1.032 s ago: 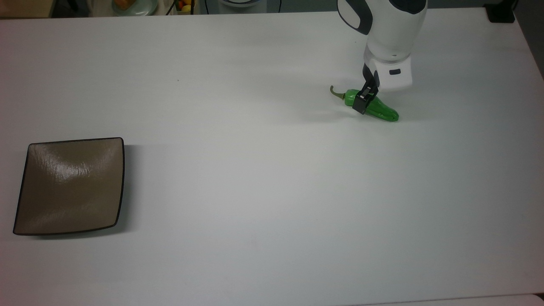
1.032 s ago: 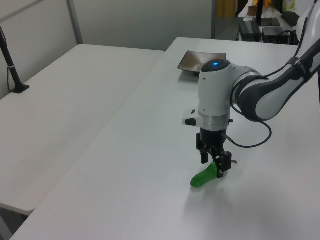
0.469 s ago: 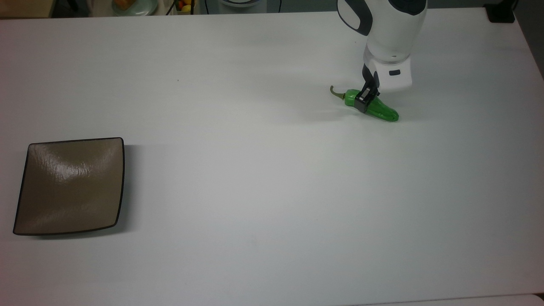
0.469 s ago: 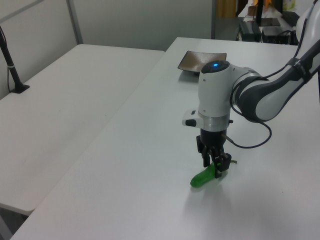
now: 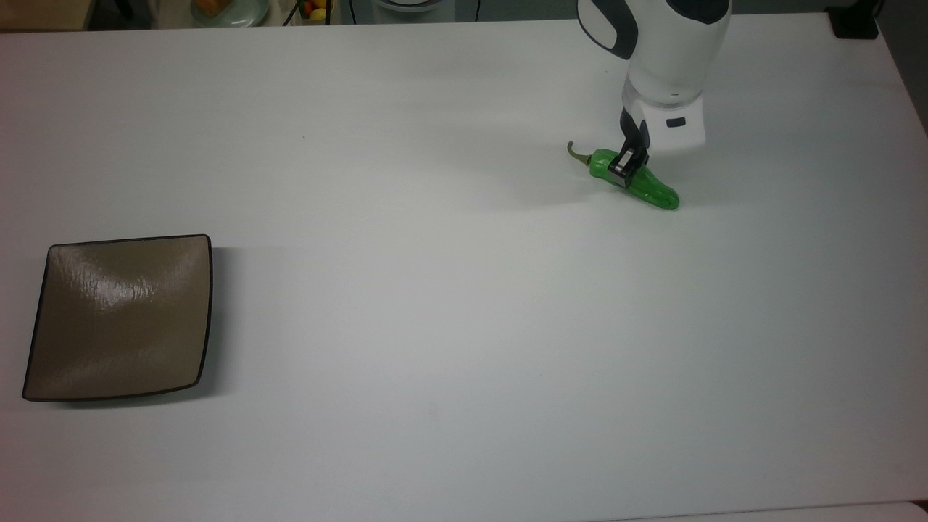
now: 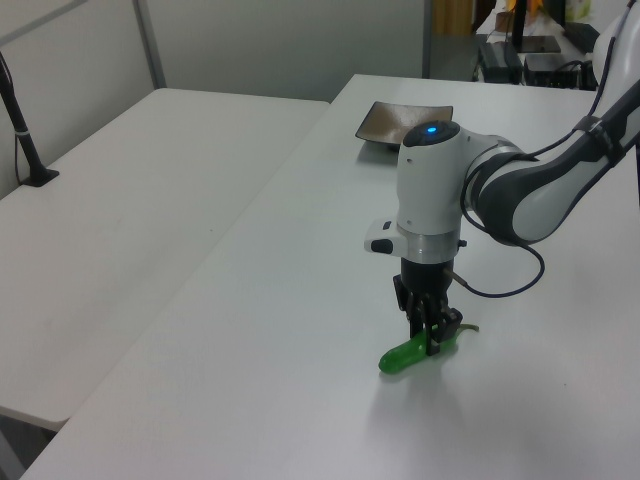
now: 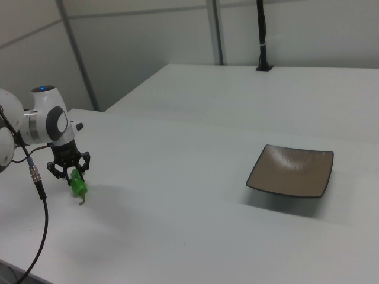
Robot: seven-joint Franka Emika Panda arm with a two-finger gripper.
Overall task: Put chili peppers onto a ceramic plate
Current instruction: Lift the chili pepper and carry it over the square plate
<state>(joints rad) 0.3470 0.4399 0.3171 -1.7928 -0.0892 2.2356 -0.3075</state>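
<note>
Pepper: green, lumpy, lying on the white table at the top view's upper right; curved stem points to the top view's left.
Gripper: closed on the pepper near its stem end, fingers straddling the body; the arm stands upright above it.
Lift: cannot tell whether the pepper has left the table; its blunt tip looks to be at the surface.
Plate: square, brown, dark rim, bare; well apart from the pepper, at the top view's left edge.
Risk, grip: the hold sits off the pepper's middle, so the long end may droop or swivel on lifting.
Risk, surface: glossy, uneven skin could slip between narrow fingers during the long carry.
Risk, release: dropped near the rim, the pepper may roll off.
Writing: none legible; a blue light glows on the arm's wrist.
</note>
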